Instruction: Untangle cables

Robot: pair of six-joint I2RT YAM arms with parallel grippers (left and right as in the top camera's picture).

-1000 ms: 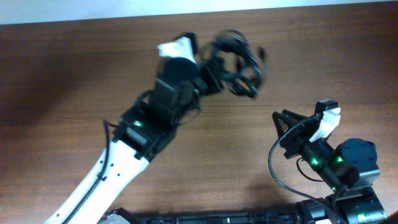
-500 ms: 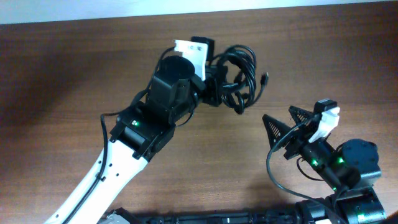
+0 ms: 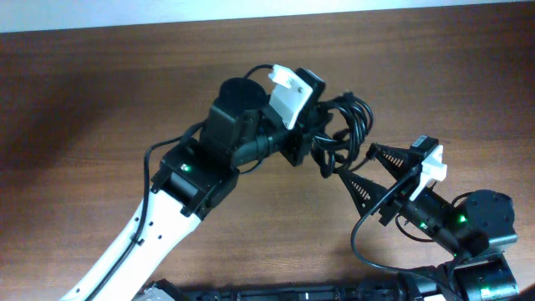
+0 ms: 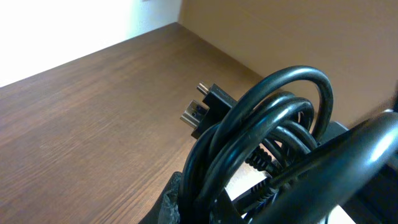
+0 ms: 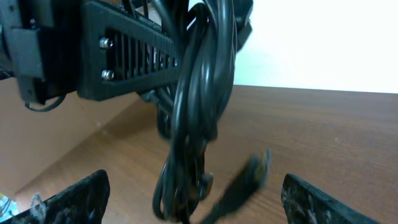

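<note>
Left claw point(image 3: 322, 140) clamped on a bundle of glossy black looped cables point(image 3: 349, 125) over the brown wooden desk point(image 3: 100, 92), right claw point(image 3: 374, 171) wide just beside.

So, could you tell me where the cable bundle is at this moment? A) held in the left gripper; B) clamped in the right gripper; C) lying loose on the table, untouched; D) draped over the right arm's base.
A: the cables hang from the left gripper, while the right gripper faces them open, gripping nothing.
</note>
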